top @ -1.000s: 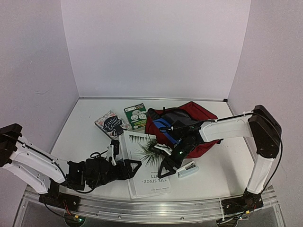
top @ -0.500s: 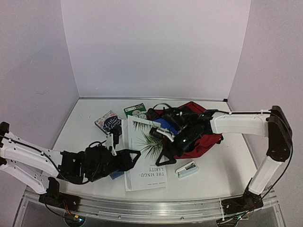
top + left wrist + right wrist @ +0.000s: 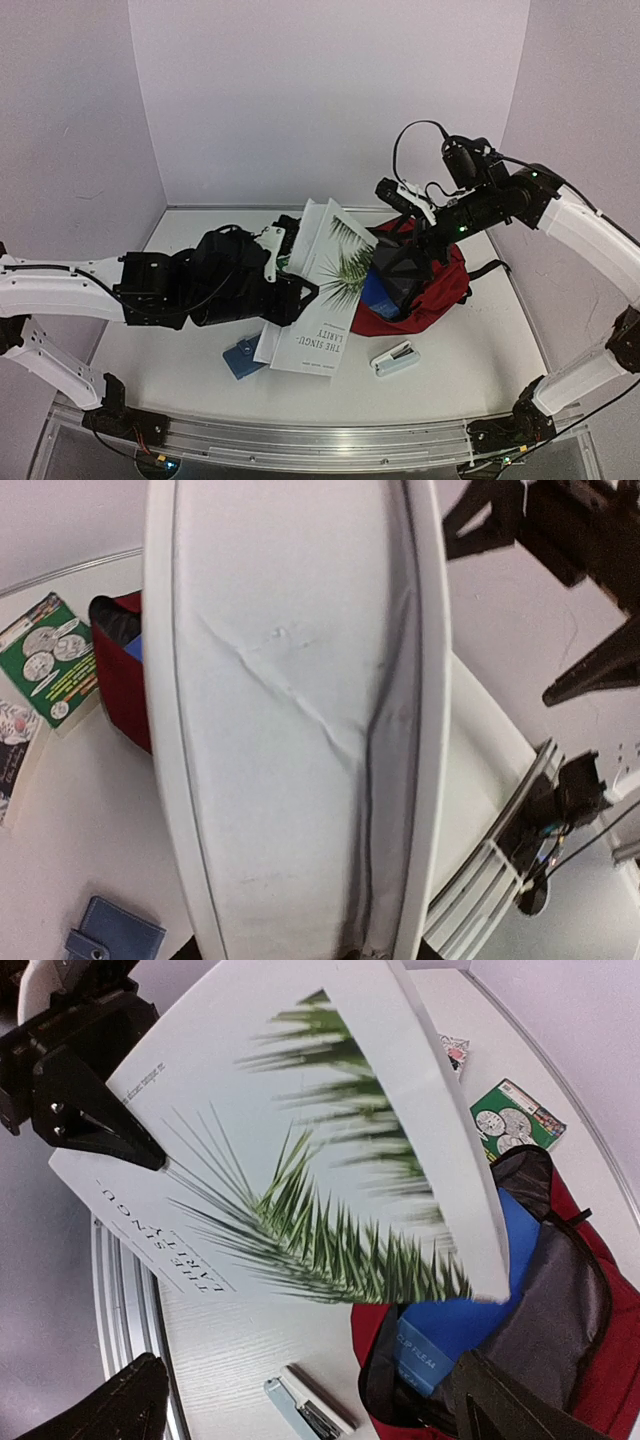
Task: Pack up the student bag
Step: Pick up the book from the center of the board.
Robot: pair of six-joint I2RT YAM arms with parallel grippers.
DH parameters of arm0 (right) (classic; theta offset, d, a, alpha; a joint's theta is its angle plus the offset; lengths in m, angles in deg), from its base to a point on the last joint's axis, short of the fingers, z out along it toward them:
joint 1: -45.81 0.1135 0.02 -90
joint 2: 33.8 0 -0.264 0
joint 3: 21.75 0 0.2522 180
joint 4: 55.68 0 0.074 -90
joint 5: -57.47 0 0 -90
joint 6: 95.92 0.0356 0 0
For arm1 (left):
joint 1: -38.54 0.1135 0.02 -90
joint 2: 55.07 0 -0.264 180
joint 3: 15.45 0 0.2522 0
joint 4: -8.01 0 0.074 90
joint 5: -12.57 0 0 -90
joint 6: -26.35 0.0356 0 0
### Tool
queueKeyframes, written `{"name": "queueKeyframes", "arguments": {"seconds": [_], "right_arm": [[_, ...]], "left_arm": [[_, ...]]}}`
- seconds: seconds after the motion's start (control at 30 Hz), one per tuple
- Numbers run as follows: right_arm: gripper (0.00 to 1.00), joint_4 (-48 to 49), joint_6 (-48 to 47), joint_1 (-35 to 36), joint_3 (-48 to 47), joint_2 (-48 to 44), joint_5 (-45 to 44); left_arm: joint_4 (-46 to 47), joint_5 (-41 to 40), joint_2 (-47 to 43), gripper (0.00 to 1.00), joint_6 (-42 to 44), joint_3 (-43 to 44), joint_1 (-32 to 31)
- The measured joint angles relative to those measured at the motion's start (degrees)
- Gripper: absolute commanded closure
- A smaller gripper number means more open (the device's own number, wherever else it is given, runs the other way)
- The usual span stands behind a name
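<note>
The student bag [image 3: 440, 290] lies open at the right of the table, dark red with grey lining, a blue clip file [image 3: 375, 292] inside it. My left gripper [image 3: 292, 296] is shut on the edge of a large white book with a palm leaf cover [image 3: 330, 270], held off the table and tilted, its far end over the bag's mouth. In the left wrist view the book [image 3: 290, 720] fills the frame and the bag [image 3: 120, 680] shows behind it. My right gripper [image 3: 400, 268] hangs wide open above the bag [image 3: 590, 1360], holding nothing; its view shows the left fingers [image 3: 95, 1125] on the cover.
A grey stapler [image 3: 393, 358] lies in front of the bag. A blue wallet [image 3: 243, 357] sits under the lifted book near the front. A green book [image 3: 515, 1115] and a patterned one [image 3: 455, 1050] lie toward the back wall.
The left gripper closed on the white book and lifted it from the table toward the bag. The right gripper opened wide and rose from the book to above the bag.
</note>
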Motion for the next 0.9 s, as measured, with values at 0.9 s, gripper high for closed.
{"name": "queueKeyframes", "arguments": {"seconds": [0.9], "right_arm": [[0.02,-12.54,-15.27,-1.17,4.2,-4.74,10.79]], "left_arm": [[-16.08,27.42,7.14,0.75,34.76,13.35,-0.14]]}}
